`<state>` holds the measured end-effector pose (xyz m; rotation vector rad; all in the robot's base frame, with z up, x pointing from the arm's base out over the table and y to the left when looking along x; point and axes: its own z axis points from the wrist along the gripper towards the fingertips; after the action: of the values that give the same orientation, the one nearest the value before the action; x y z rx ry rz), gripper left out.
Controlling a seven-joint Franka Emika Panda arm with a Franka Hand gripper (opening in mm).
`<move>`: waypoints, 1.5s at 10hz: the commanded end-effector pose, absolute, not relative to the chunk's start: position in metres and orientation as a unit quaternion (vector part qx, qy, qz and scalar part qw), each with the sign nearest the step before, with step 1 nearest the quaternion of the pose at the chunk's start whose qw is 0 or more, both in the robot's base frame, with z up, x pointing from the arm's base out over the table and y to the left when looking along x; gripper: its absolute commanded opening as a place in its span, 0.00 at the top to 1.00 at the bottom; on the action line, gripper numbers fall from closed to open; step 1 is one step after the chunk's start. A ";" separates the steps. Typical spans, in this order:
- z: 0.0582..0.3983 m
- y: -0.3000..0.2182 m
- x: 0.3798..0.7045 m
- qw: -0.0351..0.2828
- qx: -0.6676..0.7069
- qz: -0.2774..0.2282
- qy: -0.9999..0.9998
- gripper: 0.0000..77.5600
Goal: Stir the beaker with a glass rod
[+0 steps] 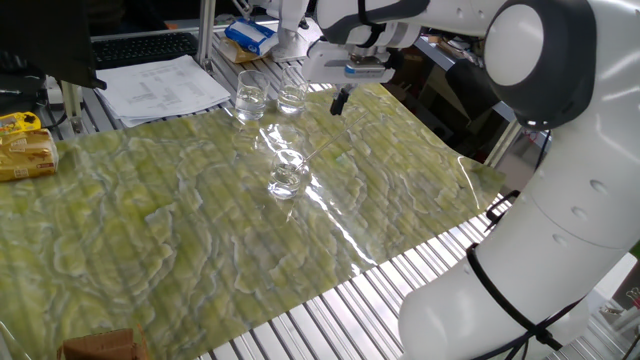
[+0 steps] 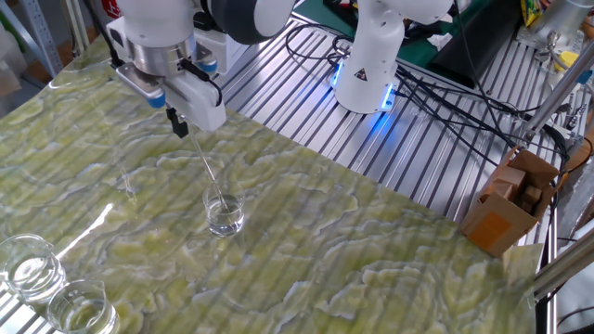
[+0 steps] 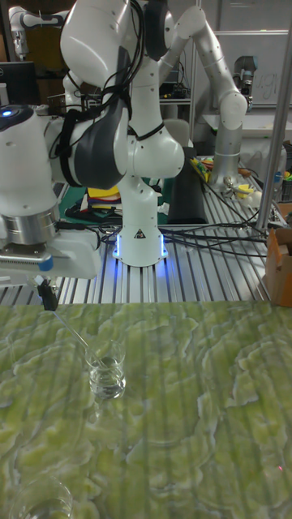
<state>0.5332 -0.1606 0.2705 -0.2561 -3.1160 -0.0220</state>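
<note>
Beaker (image 2: 225, 215) stirring apparently finished or paused, judging by the layout. Green patterned mat (image 2: 390, 269) spread across the table. Gripper (image 2: 175, 122) hanging above and just beside the rod's upper end, seemingly clasping nothing; jaws shut. Beaker standing upright mid-mat, well apart from two similar beakers. Glass rod (image 2: 210, 173) leaning inside it, tip at the bottom. Next, probably: either regrasp the rod's top or withdraw clear without knocking it.

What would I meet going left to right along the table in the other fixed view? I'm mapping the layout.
Two spare beakers at the lower left → the gripper → the beaker with the glass rod → the cardboard box.
</note>
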 end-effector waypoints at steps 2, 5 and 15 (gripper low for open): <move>0.271 -0.169 0.527 0.004 -0.074 -0.007 -0.997 1.00; 0.274 -0.174 0.518 0.005 -0.073 -0.007 -0.997 1.00; 0.274 -0.174 0.518 0.007 -0.083 -0.010 -0.996 1.00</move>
<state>0.5178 -0.1741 0.2723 -0.2553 -3.1155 -0.0335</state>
